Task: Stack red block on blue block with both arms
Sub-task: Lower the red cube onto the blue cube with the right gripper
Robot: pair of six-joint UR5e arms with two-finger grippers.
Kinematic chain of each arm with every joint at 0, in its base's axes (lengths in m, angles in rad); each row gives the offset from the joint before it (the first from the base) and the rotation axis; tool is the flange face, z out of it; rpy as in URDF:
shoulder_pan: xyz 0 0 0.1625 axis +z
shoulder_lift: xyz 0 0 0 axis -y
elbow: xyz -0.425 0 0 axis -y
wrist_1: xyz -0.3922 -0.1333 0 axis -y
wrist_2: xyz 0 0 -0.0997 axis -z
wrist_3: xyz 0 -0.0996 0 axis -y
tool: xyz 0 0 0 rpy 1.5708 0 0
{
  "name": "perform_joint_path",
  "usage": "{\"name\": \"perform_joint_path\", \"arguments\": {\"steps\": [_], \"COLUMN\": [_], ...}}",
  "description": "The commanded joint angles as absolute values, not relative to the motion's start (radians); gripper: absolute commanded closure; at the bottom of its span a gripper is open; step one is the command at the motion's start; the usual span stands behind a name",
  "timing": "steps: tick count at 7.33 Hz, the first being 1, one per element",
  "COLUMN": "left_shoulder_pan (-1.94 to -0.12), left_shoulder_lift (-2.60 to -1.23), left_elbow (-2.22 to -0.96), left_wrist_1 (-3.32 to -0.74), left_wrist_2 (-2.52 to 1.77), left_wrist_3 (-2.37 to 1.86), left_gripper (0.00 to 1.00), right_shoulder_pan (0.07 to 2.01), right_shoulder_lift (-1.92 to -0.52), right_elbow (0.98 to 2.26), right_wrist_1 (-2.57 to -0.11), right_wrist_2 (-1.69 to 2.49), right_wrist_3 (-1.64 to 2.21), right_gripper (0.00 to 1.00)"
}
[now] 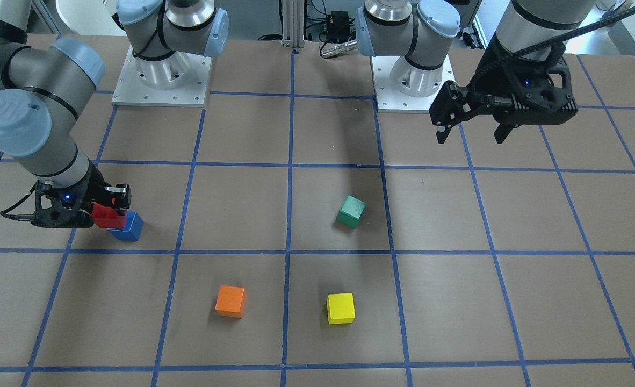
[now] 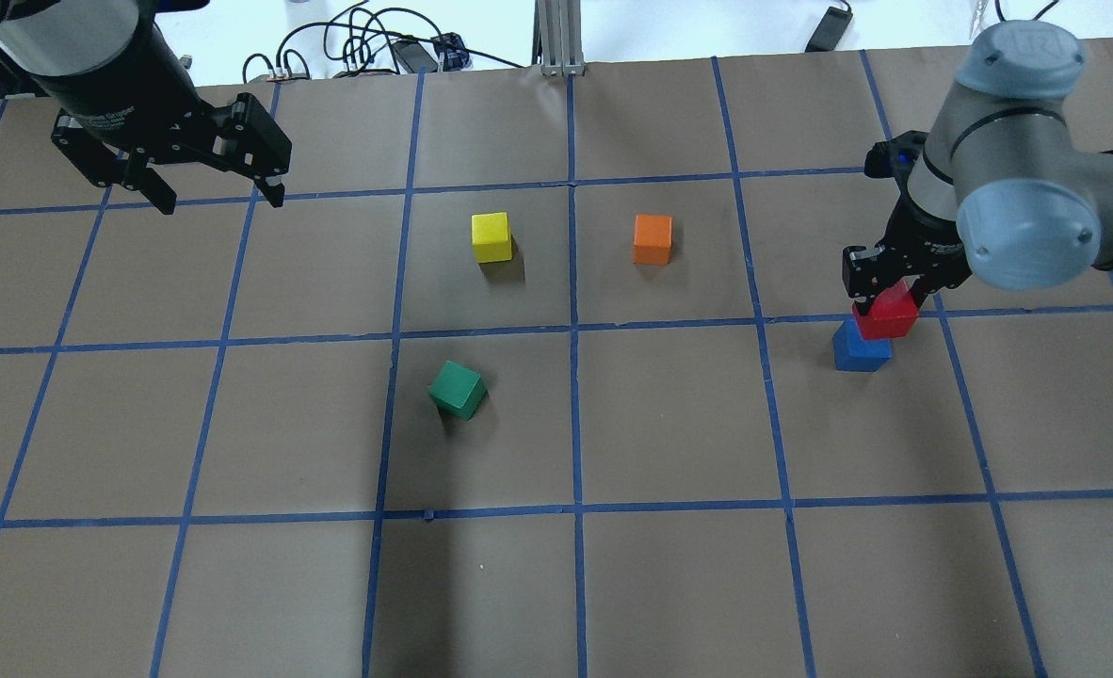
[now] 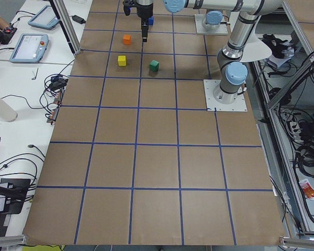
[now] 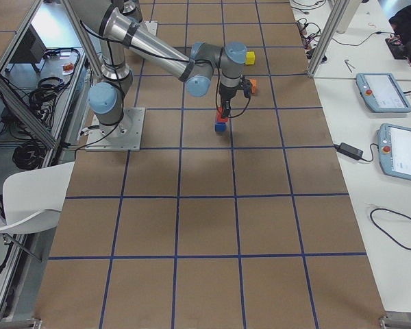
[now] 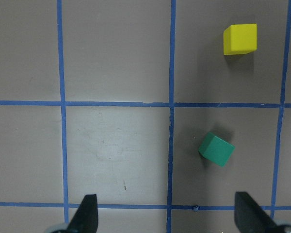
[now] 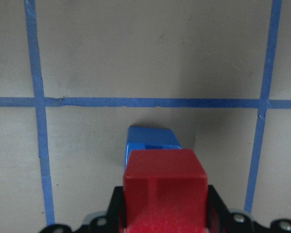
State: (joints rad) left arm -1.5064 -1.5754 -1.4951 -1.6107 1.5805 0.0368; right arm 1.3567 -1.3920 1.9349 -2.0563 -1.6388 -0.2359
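My right gripper [image 2: 886, 299] is shut on the red block [image 2: 886, 316] and holds it over the blue block [image 2: 861, 350], which stands on the table. In the right wrist view the red block [image 6: 165, 189] sits between the jaws and covers the near part of the blue block [image 6: 150, 141]. I cannot tell whether the two blocks touch. In the front-facing view the red block [image 1: 107, 215] is just above and slightly off the blue block [image 1: 128, 229]. My left gripper [image 2: 220, 193] is open and empty, raised over the far left of the table, away from both blocks.
A green cube [image 2: 458, 390], tilted to the grid, lies left of centre. A yellow cube [image 2: 491, 236] and an orange cube [image 2: 653, 238] lie beyond it. The two arm bases [image 1: 161, 80] stand at the robot's edge of the table.
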Motion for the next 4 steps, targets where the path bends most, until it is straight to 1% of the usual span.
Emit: {"name": "perform_joint_path", "arguments": {"steps": [1,4], "left_shoulder_pan": [-1.506,-1.506], "left_shoulder_lift": [-1.575,-1.575], "left_elbow": [-1.496,-1.497], "left_wrist_1": [-1.611,-1.609], "left_wrist_2": [1.582,1.582], "left_wrist_3": [0.037,0.037], "left_gripper": [0.0,0.0], "right_shoulder_pan": [1.358,1.358], "right_shoulder_lift": [-1.397,-1.385], "right_elbow": [1.948,1.948], "right_wrist_1": [-2.065,-2.069], "right_wrist_2": [-1.632,-1.632], "right_wrist_3": [-0.236,-0.239], "right_gripper": [1.0,1.0]}}
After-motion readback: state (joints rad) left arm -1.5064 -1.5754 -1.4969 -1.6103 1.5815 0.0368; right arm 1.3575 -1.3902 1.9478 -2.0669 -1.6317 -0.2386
